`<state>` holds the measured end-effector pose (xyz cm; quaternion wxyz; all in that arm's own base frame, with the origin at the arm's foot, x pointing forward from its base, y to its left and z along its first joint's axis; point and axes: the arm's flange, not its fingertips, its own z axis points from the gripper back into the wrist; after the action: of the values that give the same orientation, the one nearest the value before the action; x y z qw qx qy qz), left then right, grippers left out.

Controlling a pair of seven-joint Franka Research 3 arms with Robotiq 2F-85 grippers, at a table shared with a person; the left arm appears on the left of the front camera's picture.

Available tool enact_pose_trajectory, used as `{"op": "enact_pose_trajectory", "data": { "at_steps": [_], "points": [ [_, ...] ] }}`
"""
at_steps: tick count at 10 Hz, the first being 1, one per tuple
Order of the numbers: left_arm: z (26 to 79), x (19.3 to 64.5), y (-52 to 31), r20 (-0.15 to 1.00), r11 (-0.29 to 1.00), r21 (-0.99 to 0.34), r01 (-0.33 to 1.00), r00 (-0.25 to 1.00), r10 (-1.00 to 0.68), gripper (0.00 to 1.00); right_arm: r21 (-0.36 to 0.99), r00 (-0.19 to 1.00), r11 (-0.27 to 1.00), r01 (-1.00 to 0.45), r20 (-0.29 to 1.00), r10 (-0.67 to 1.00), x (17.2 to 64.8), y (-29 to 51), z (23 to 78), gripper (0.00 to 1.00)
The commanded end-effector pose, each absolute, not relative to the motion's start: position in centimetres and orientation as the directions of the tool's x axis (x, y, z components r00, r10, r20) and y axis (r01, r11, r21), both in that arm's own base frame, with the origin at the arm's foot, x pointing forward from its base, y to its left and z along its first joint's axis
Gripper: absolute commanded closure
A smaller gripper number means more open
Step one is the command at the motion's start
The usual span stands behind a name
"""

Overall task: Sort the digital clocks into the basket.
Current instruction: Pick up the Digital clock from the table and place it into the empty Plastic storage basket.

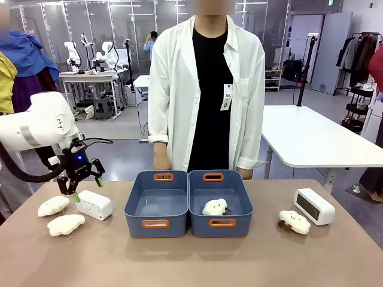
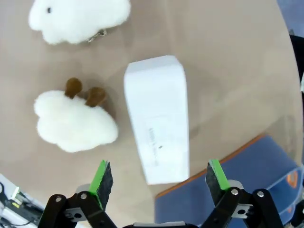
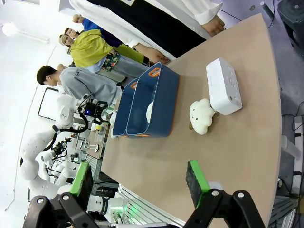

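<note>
One white digital clock [image 1: 94, 204] lies on the table's left side, left of the baskets. My left gripper [image 1: 84, 184] hovers open just above its left end; in the left wrist view the clock [image 2: 159, 118] lies lengthwise between my green fingertips [image 2: 102, 178], untouched. The other digital clock [image 1: 314, 206] stands at the right, dark face showing. The right wrist view shows it [image 3: 223, 85] far ahead of my open right gripper [image 3: 139, 183]. Two twin blue-grey baskets stand mid-table: the left one [image 1: 136, 222] is empty, the right one [image 1: 240, 222] holds a cream plush [image 1: 215, 207].
Two cream plush toys [image 1: 54, 205] [image 1: 66, 224] lie left of the near clock, close to my left gripper. Another plush [image 1: 294, 222] lies beside the right clock. A person in a white coat stands at the far edge behind the baskets, hands down.
</note>
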<state>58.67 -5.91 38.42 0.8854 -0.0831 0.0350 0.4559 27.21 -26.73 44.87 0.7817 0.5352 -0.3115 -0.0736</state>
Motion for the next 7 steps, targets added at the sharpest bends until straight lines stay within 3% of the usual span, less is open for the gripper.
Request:
{"op": "enact_pose_trajectory", "data": {
  "at_steps": [1,6,7],
  "points": [
    [37.7,61.4,-6.3,-0.140,0.521,-0.075,-0.850,0.527,0.839,0.00,0.880,0.785,0.412,-0.237,0.423,-0.452,27.1,-26.7,45.1,0.00],
    [33.8,62.8,-7.3,-0.155,0.489,0.054,-0.871,0.477,0.865,0.00,0.880,0.785,0.412,-0.237,0.423,-0.452,27.1,-26.7,45.1,0.00],
    [33.4,62.7,-7.4,-0.139,0.488,0.056,-0.871,0.477,0.868,0.40,0.880,0.785,0.412,-0.237,0.423,-0.452,27.1,-26.7,45.1,0.00]
  ]
}}
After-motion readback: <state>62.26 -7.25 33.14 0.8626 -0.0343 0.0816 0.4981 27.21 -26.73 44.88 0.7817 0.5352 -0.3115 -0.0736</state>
